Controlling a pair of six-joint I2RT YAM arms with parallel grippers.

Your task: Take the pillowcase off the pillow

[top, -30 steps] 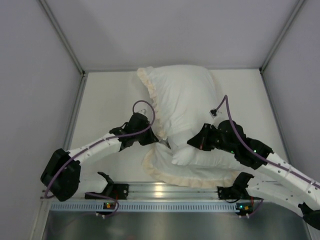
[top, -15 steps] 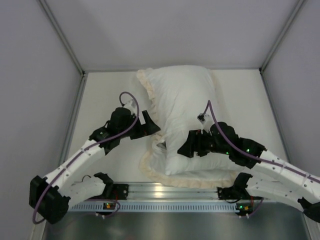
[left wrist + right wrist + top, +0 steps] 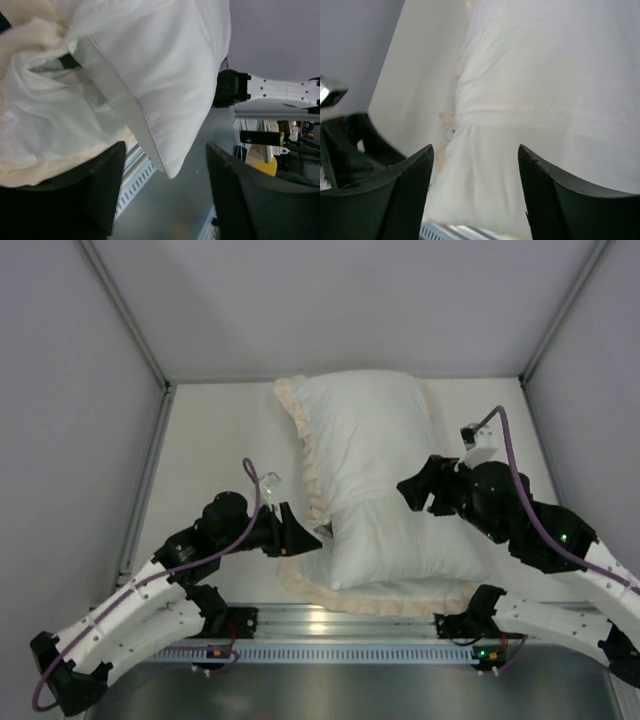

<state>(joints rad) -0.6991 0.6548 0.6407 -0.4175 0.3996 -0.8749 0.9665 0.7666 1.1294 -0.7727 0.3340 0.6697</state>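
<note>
The pillowcase (image 3: 362,425) lies in the middle of the table, white face up, its cream frill running down the left edge and round the near end (image 3: 385,598). The plain white pillow (image 3: 400,545) sticks out of it towards me, resting on the case's flat near part. My left gripper (image 3: 305,536) is open just left of the pillow's near left corner, holding nothing. In the left wrist view the pillow corner (image 3: 170,100) hangs between the open fingers (image 3: 100,185), with bunched pillowcase (image 3: 40,125) beside it. My right gripper (image 3: 415,490) hovers open over the pillow's right side; below it lie the pillow (image 3: 530,165) and the frill (image 3: 451,118).
A metal rail (image 3: 320,620) runs along the near table edge under the pillowcase's frill. White enclosure walls and their frame posts (image 3: 150,455) close in the left, right and back. The left arm (image 3: 350,145) shows at the right wrist view's left edge.
Both grippers have opened and let go of the fabric. The left arm drew back towards the near left, the right arm rose to the right. The pillow's near end settled flat.
</note>
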